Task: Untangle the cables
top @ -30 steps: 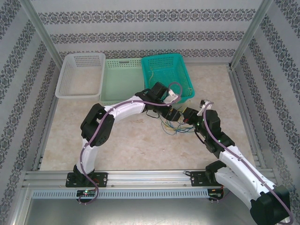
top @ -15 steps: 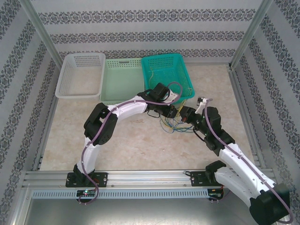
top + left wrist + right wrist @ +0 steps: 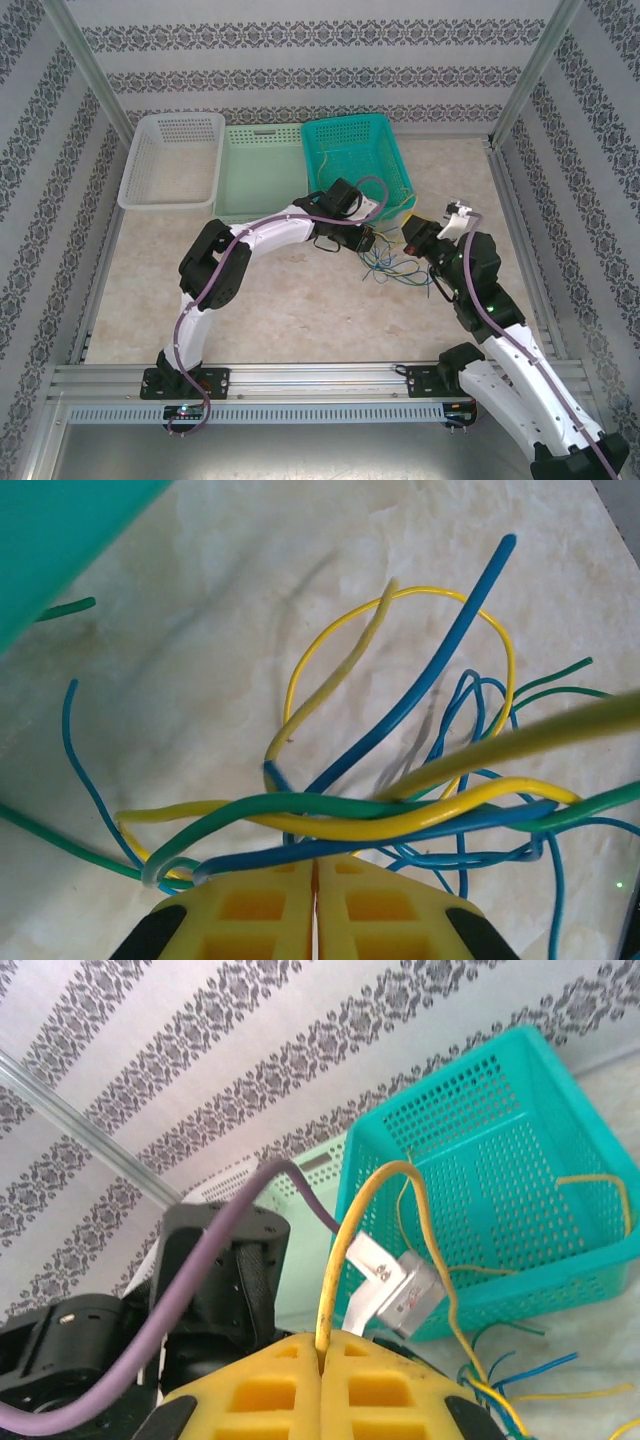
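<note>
The cables (image 3: 390, 265) are a loose tangle of yellow, green and blue strands on the tabletop, just in front of the teal basket (image 3: 345, 122). My left gripper (image 3: 368, 240) is at the tangle's left edge. In the left wrist view it (image 3: 316, 860) is shut, the blue cable (image 3: 420, 685) nipped across its very tips. The green cable (image 3: 300, 805) and a yellow cable (image 3: 420, 820) cross just beyond. My right gripper (image 3: 412, 232) is raised at the right. Seen from the right wrist, it (image 3: 322, 1338) is shut on a yellow cable (image 3: 345, 1230) that arches up and trails down to the tangle.
A white basket (image 3: 135, 165) and a pale green basket (image 3: 262, 170) stand left of the teal basket (image 3: 500, 1140), which holds a thin yellow wire (image 3: 600, 1185). The left arm's elbow (image 3: 215, 260) takes up the table's middle left. An aluminium rail (image 3: 300, 380) runs along the near edge.
My left gripper has shut at the tangle. The right arm has risen, pulling the yellow cable with it.
</note>
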